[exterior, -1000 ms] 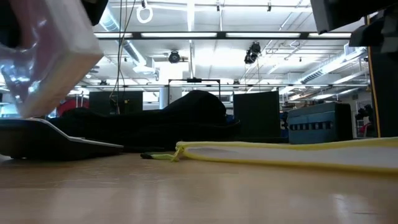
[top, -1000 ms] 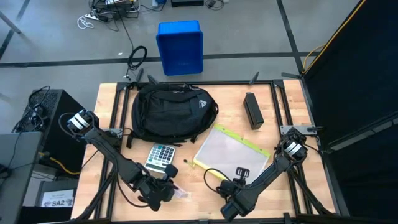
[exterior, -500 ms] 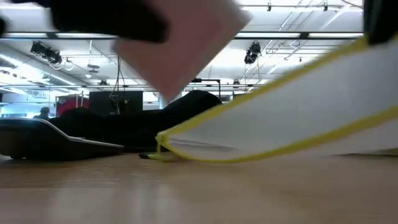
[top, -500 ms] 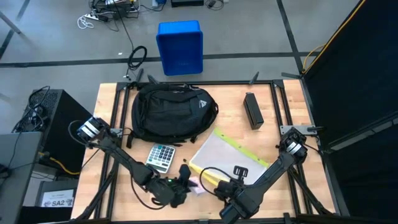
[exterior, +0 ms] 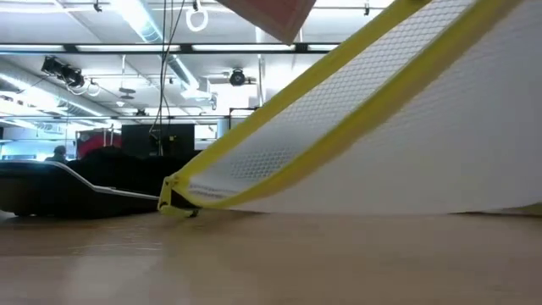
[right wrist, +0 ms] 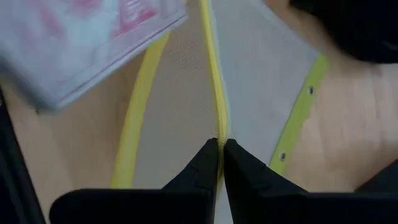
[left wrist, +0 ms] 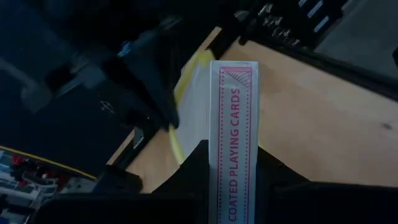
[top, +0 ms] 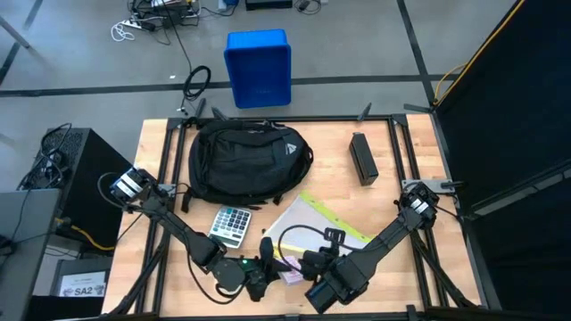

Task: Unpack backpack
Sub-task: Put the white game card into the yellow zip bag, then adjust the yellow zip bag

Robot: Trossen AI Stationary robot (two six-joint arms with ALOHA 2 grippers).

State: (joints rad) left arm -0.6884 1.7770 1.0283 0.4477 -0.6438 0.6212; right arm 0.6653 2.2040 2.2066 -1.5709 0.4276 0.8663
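The black backpack lies on the far left part of the table, untouched. A flat mesh pouch with yellow trim sits near the table's middle, its near edge raised. My left gripper is at the near edge, shut on a box of playing cards. My right gripper, just right of it, is shut on the pouch's zip edge. In the low view the card box hangs above the tilted pouch. My left gripper pinches the card box between its two fingers, one on each broad face, at one end. The box sticks out lengthwise past the fingers and is lifted clear of the table. My right gripper pinches the pouch's yellow zip edge between its fingertips on the near side. That edge is lifted, so the pouch slopes down to its far corner, which rests on the table.
A grey calculator lies just near of the backpack. A black oblong box rests on the far right of the table. A blue plastic bin stands on the floor beyond the far edge. Bare wood shows on the right.
My left gripper carried the card box toward the table's right, up to the pouch. My right gripper moved left and rose with the pouch's near edge; the pouch went from flat to steeply tilted, its far corner staying on the table.
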